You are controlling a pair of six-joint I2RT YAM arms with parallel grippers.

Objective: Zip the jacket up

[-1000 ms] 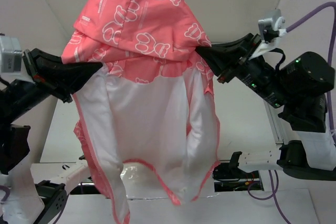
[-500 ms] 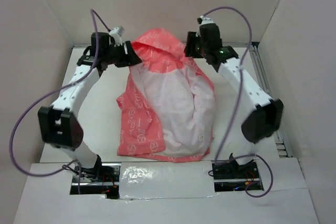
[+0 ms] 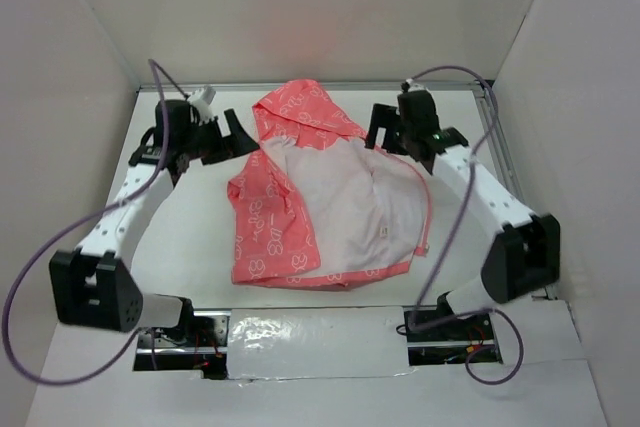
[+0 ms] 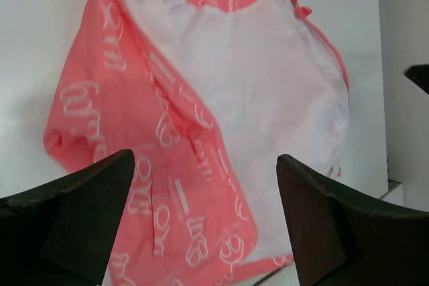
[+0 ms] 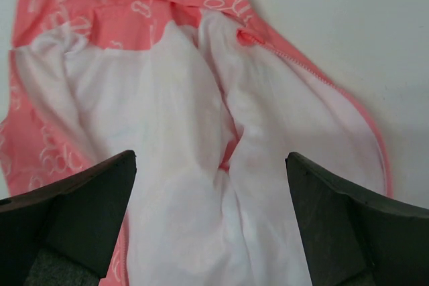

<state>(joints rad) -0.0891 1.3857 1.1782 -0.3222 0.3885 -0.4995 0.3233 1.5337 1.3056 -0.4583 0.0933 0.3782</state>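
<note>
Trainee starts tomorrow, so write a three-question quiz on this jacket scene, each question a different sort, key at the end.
1. True or false: the jacket lies zipped shut on the table.
2. The left pincer is: A) shut on a sleeve, B) open and empty, C) out of view.
3. Fill in: the right pincer is ___.
Key: 1 false; 2 B; 3 open.

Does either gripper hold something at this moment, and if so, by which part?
Nothing is held. The left gripper and the right gripper are both open, and the jacket lies loose on the table.
</note>
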